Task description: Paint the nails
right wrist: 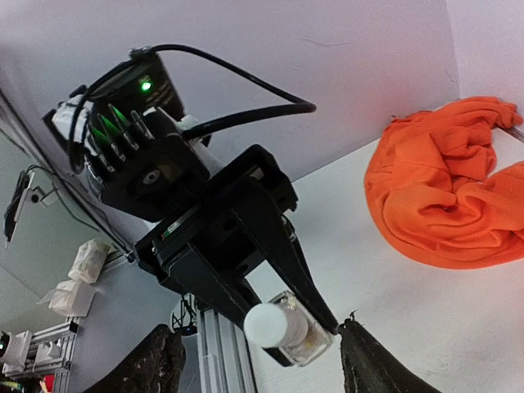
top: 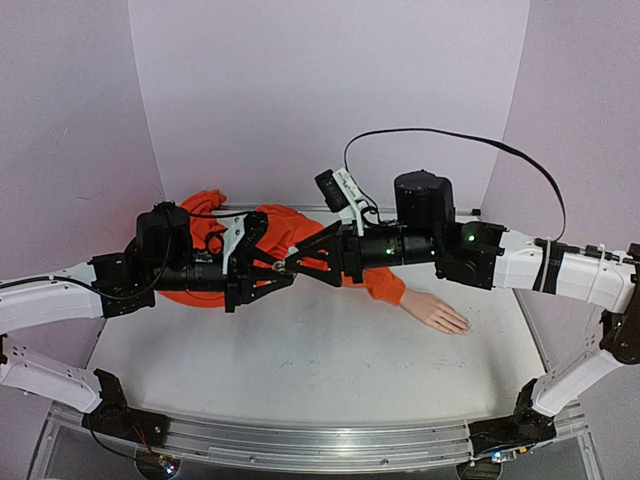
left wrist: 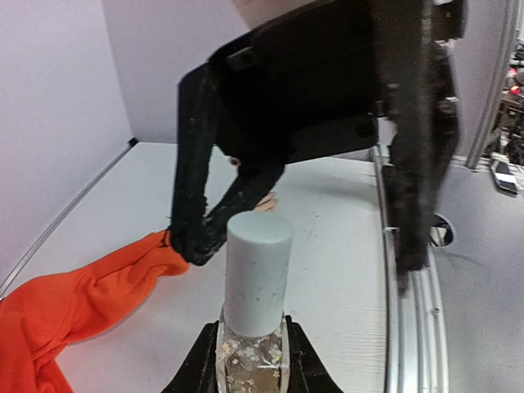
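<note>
The pale mannequin hand (top: 437, 312) lies flat on the table, right of centre, joined to an orange sleeve (top: 384, 285). Its nails (top: 463, 326) are too small to make out. My left gripper (top: 277, 268) is shut on a small clear glassy bottle (left wrist: 250, 354) with a pale blue-grey cap (left wrist: 257, 278), held above the table. The bottle also shows in the right wrist view (right wrist: 288, 328). My right gripper (top: 292, 262) is open and meets the left one head-on. Its fingers (left wrist: 196, 233) stand wide to either side of the cap without touching it.
The rest of the orange garment (top: 205, 225) is bunched at the back left, under and behind both arms, and shows in the right wrist view (right wrist: 446, 192). An aluminium rail (top: 310, 450) runs along the near table edge. Pale lavender walls close in the back and sides.
</note>
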`<control>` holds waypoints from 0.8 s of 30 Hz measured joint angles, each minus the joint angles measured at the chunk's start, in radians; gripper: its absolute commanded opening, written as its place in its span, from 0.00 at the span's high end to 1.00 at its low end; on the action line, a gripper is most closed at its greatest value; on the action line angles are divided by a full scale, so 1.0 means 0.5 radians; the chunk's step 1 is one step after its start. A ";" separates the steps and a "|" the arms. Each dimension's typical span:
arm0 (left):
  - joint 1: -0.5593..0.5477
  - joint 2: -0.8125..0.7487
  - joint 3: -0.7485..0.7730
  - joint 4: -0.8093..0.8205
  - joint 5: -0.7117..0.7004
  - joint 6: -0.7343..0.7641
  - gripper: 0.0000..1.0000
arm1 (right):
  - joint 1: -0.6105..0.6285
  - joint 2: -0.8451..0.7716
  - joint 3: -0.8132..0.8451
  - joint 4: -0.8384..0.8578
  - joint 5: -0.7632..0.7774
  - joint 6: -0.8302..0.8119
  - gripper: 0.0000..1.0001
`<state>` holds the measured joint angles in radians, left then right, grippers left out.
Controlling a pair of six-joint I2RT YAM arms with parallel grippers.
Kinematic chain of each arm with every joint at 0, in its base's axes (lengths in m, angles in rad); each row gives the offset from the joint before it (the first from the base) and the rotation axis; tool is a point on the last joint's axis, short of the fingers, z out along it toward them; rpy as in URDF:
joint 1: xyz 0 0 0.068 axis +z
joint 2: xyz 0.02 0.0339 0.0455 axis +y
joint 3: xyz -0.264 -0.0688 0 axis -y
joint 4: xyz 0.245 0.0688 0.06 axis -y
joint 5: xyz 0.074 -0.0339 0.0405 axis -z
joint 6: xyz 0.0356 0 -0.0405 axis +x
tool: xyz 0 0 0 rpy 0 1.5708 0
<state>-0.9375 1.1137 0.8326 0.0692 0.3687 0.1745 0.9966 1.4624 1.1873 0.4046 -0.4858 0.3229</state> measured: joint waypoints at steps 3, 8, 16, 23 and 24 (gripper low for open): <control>0.002 0.014 0.013 0.006 0.213 -0.011 1.00 | -0.011 0.000 0.000 0.027 -0.124 -0.076 0.55; 0.002 0.053 0.039 0.005 0.447 -0.043 1.00 | -0.021 0.000 0.001 0.064 -0.272 -0.121 0.68; 0.005 0.061 0.050 0.005 0.545 -0.054 1.00 | -0.021 0.035 0.012 0.093 -0.413 -0.127 0.86; 0.017 0.055 0.050 -0.054 0.468 -0.082 1.00 | -0.034 0.116 0.051 0.127 -0.417 -0.082 1.00; 0.016 0.048 0.049 -0.069 0.393 -0.089 1.00 | -0.032 0.130 0.063 0.127 -0.356 -0.063 1.00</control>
<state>-0.9295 1.1378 0.8570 0.0349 0.5652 0.1299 0.9806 1.5276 1.2186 0.4683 -0.6636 0.2916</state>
